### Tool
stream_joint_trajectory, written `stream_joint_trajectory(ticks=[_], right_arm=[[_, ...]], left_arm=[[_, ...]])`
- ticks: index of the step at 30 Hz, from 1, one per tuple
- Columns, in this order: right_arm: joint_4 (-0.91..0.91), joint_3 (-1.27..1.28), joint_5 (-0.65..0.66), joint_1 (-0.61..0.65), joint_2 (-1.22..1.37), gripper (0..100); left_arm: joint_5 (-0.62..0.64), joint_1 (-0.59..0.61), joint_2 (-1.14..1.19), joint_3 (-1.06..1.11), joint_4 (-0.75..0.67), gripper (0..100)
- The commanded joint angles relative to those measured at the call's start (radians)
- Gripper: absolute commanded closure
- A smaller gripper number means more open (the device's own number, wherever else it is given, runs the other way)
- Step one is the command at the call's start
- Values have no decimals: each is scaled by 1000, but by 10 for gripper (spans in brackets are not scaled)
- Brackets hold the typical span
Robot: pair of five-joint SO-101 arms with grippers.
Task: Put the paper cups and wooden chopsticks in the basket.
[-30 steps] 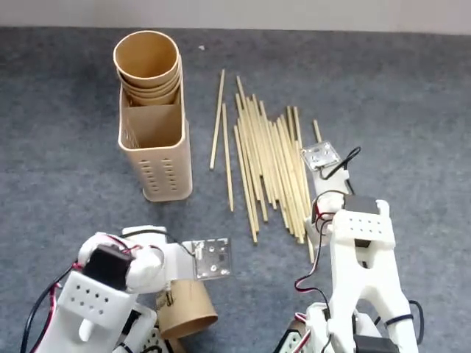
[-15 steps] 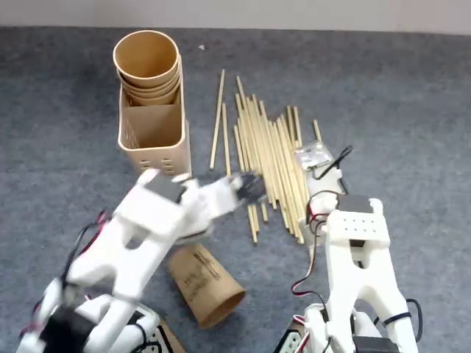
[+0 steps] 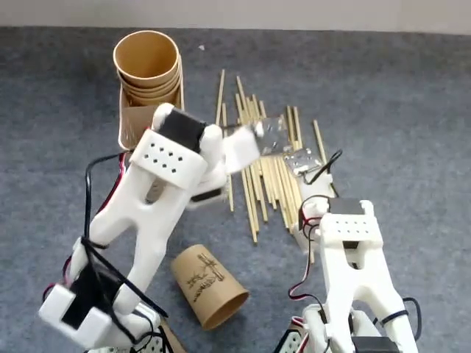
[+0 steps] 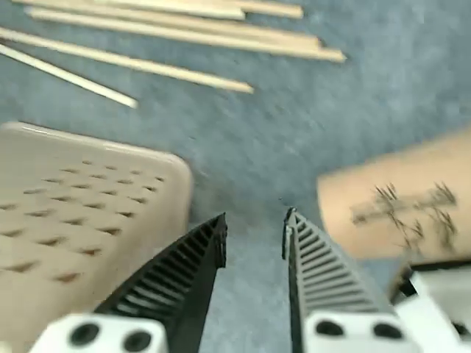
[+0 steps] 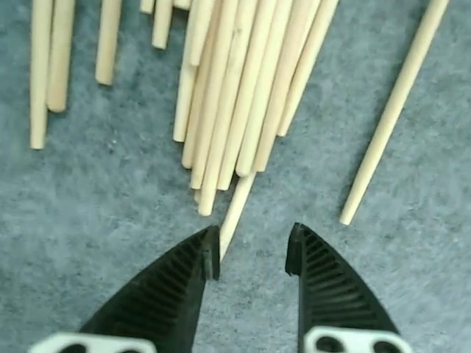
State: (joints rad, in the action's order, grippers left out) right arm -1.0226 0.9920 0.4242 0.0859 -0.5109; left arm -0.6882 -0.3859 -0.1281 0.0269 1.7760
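Observation:
A beige perforated basket (image 3: 131,126) stands at the back left with a stack of paper cups (image 3: 147,62) in its far end. Another paper cup (image 3: 210,287) lies on its side near the front. Several wooden chopsticks (image 3: 274,165) are spread on the grey mat to the right of the basket. My left gripper (image 4: 254,228) hangs open and empty over the mat, between the basket (image 4: 81,213) and the lying cup (image 4: 397,206). My right gripper (image 5: 250,254) is open just short of the near ends of the chopsticks (image 5: 228,95).
The left arm (image 3: 169,158) stretches over the basket's near end and hides part of it. One chopstick (image 5: 394,110) lies apart from the pile. The grey mat (image 3: 397,95) is bare at the right and far left.
The left arm has lifted off the lying cup at the front and swung back toward the basket and chopsticks. The cup now lies uncovered. The right arm has crept slightly to the left.

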Motion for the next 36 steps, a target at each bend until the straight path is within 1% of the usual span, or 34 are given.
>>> stream_joint_trajectory(ticks=[1, 3, 6, 9, 12, 15, 17, 21, 24, 28, 31, 33, 36], right_arm=[[8, 1, -11, 8, -7, 832], [8, 1, -11, 8, -7, 832], [36, 1, -12, 10, -2, 832], [45, 2, -14, 8, 2, 832], [48, 2, -14, 8, 2, 832], [48, 1, -14, 12, 2, 832], [48, 1, -14, 13, 2, 832], [48, 1, -14, 12, 2, 832], [48, 1, -15, 12, 2, 832], [48, 1, -17, -2, -1, 832], [48, 1, -17, -35, -7, 832], [48, 1, -17, -47, -7, 832], [48, 1, -17, -53, -7, 832]], left_arm=[[-110, -5, -156, 263, 14, 858], [-193, -1, -289, 394, 14, 886], [-273, 38, -533, 532, 14, 891], [-324, 65, -759, 684, 15, 891], [-334, 50, -869, 845, 14, 891], [-334, 58, -872, 860, 14, 891], [-336, 36, -857, 860, 14, 891], [-334, -71, -797, 858, 5, 891], [-330, -140, -742, 863, -43, 891], [-259, -182, -642, 863, -175, 891], [-232, -173, -545, 862, -324, 891], [-175, -140, -478, 854, -448, 891], [-132, -67, -383, 811, -638, 891]])
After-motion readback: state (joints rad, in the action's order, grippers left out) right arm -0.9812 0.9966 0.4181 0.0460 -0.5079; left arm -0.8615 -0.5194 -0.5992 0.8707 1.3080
